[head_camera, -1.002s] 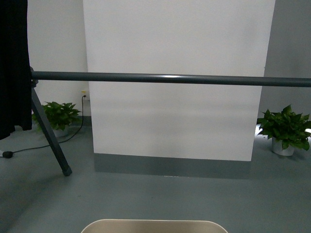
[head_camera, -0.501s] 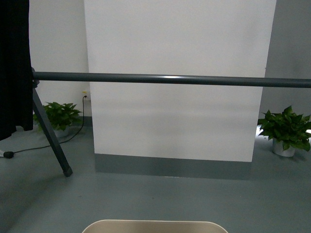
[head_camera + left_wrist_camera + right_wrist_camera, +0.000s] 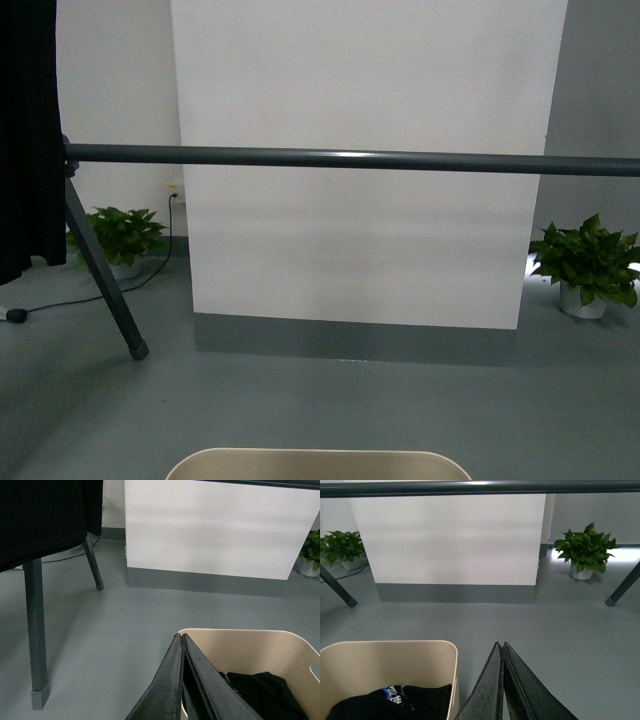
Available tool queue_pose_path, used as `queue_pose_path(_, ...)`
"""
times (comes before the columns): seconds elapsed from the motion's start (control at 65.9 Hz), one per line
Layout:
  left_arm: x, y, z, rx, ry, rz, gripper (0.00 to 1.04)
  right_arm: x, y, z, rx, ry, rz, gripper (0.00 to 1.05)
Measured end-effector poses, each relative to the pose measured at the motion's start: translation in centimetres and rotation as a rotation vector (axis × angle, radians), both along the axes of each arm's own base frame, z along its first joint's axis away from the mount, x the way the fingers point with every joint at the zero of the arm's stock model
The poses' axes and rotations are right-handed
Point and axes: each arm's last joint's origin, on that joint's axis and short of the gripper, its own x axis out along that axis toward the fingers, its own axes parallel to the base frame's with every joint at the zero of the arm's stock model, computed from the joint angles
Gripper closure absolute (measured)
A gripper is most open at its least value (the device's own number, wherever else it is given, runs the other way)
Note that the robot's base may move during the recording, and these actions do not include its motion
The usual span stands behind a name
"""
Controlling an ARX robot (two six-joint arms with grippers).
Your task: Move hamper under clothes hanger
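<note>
The beige hamper shows only its far rim at the bottom of the front view. It holds dark clothes in the left wrist view and the right wrist view. The clothes hanger's dark grey bar crosses the front view, with a splayed leg at the left. The bar also runs along the top of the right wrist view. My left gripper is shut, its tips over the hamper's rim corner. My right gripper is shut, beside the hamper's other side, over the floor.
A white panel with a grey base stands behind the rack. Potted plants sit at the left and right. A black garment hangs at the rack's left end. A cable lies on the floor. A grey post stands left.
The view has wavered slightly; the bar, leg and hamper rim stand nearly where they were a second ago.
</note>
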Motion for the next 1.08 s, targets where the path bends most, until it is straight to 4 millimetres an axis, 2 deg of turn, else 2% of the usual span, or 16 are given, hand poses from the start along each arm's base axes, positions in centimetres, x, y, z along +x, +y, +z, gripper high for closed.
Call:
queue_pose_path(0.076,0.00,0.00,0.00,0.000,0.000,0.000,1.01,0.00,0.00,0.00,0.000,0.000,0.000,1.03)
queue_pose_path(0.121,0.00,0.00,0.00,0.000,0.000,0.000,0.97,0.00,0.00,0.00,-0.001,0.000,0.000,0.97)
queue_pose_path(0.501,0.00,0.00,0.00,0.000,0.000,0.000,0.38,0.00,0.00,0.00,-0.001,0.000,0.000,0.40)
queue_pose_path(0.562,0.00,0.00,0.00,0.000,0.000,0.000,0.24,0.00,0.00,0.00,-0.001,0.000,0.000,0.25)
queue_pose_path(0.683,0.00,0.00,0.00,0.000,0.000,0.000,0.05,0.00,0.00,0.00,0.000,0.000,0.000,0.07)
queue_pose_path(1.078,0.00,0.00,0.00,0.001,0.000,0.000,0.07,0.00,0.00,0.00,0.000,0.000,0.000,0.08)
